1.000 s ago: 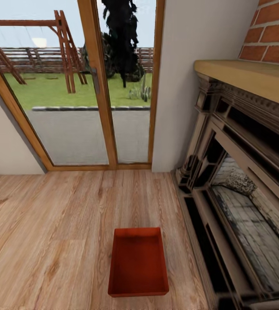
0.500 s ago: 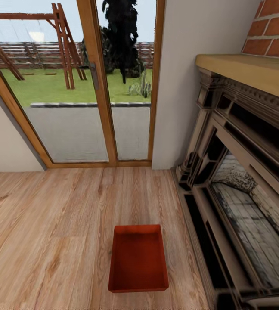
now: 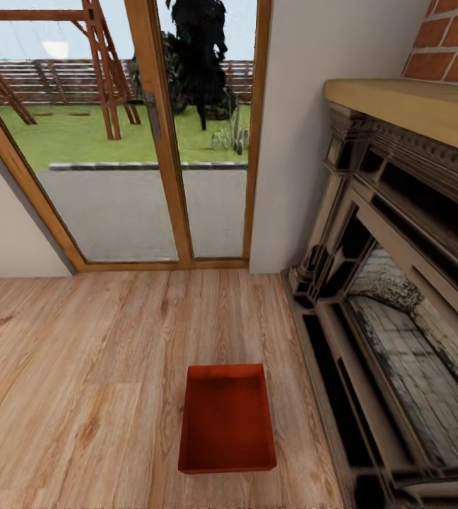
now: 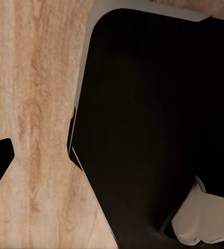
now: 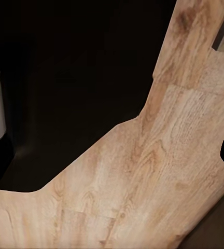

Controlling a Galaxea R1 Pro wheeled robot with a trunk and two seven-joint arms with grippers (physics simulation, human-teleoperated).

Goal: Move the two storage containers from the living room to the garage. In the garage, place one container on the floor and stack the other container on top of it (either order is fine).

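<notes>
A: Head view. One storage container, red-orange, rectangular, open top, sits flat on the light wood plank floor of the living room. Its long axis runs away from the camera. Inside looks bare.

B: Position relative to the fireplace?

A: The fireplace is to the right of the container, near it but apart; a strip of planks shows between the container's right wall and the dark carved surround. A pale wood mantel tops the surround, red brick above that.

B: Beyond the container?

A: Wood-framed glass doors, well apart from it. Through the glass: grey paving, lawn, a wooden swing frame, a dark tree, a fence. A plain white wall section stands between the doors and the fireplace.

B: Left gripper state?

A: Cannot tell. The left wrist view gives a large black body with a pale edge over the planks, plus a small dark tip at the frame edge. Jaw spacing is not readable.

B: Right gripper?

A: Also cannot tell. The right wrist view has a black mass against wood planks; no fingertip pair is resolved. Nothing is seen held in either wrist view.
</notes>
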